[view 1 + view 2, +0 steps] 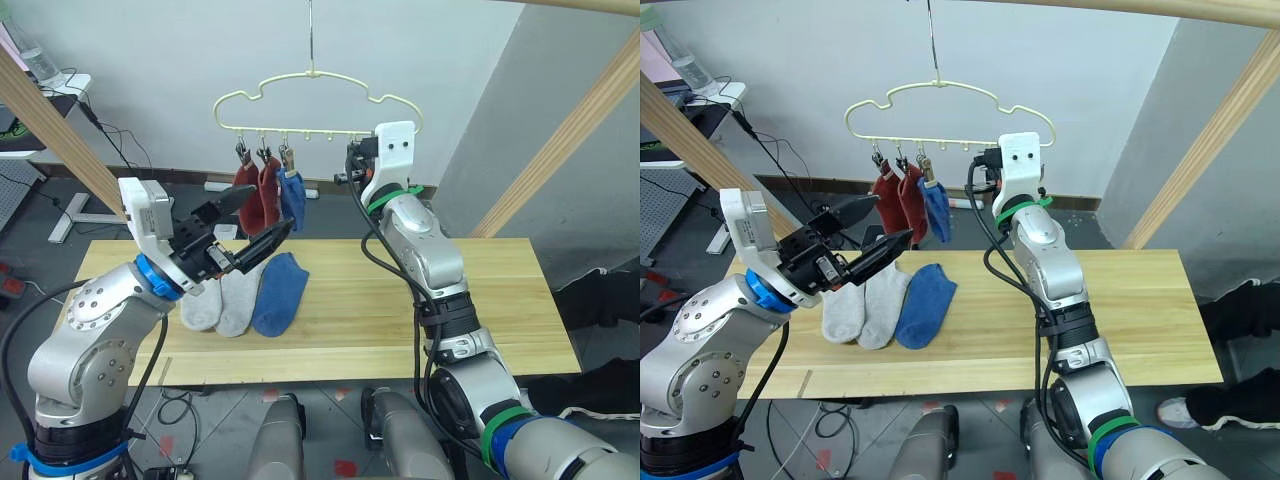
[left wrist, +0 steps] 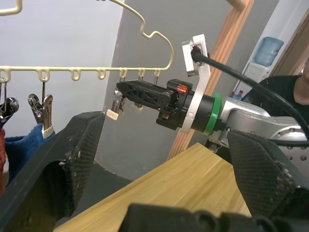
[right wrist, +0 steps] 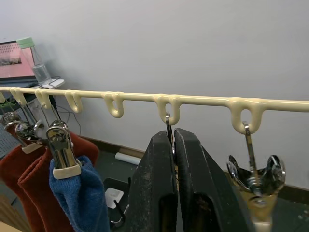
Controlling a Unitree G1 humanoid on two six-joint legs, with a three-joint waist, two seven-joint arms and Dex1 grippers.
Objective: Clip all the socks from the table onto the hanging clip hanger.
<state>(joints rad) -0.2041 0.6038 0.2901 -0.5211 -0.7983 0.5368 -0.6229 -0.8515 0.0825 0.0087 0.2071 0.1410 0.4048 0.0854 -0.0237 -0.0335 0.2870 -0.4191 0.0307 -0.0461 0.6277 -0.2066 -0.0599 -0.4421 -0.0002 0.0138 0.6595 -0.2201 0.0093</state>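
Your right hand [image 3: 175, 159] pinches a clip [image 2: 115, 107] open on the hanger [image 1: 318, 100]; left hand [image 1: 243, 232], released, hovers above the counter's [image 1: 380, 310] socks [image 1: 240, 295]

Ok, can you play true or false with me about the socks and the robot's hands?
1. Three socks hang on the hanger. True: two red socks and a blue sock.
2. The table has only one sock on it. False: two grey socks and a blue one lie there.
3. The left tool is holding a sock. False: it is open and holds nothing.
4. The right tool is squeezed shut on a clip. True.
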